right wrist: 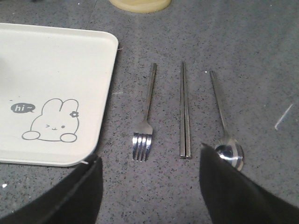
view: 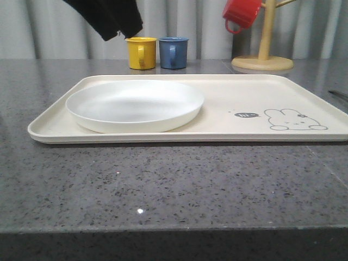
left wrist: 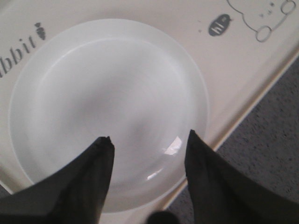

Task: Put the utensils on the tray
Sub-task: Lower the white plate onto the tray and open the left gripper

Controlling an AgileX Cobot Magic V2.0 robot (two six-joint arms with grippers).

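1. Our left gripper (left wrist: 148,142) hangs over the round white plate (left wrist: 107,107), fingers wide apart, holding nothing.
2. The plate sits on the left part of the big flat cream plastic tray (view: 255,89) with the line-drawn bunny.
3. Our right gripper (right wrist: 149,161) hovers over the grey speckled table (right wrist: 261,42), fingers spread, empty.
4. Beside the tray's right edge, not touching it, lie the shiny silver fork (right wrist: 146,116), the pair of straight silver chopsticks (right wrist: 184,109) and the oval-bowled silver spoon (right wrist: 224,123).
5. They lie side by side, long ways along the tray's edge, with tines and spoon bowl toward our gripper.
6. They are thin and flat, so we think fingers could slip off or push one away.
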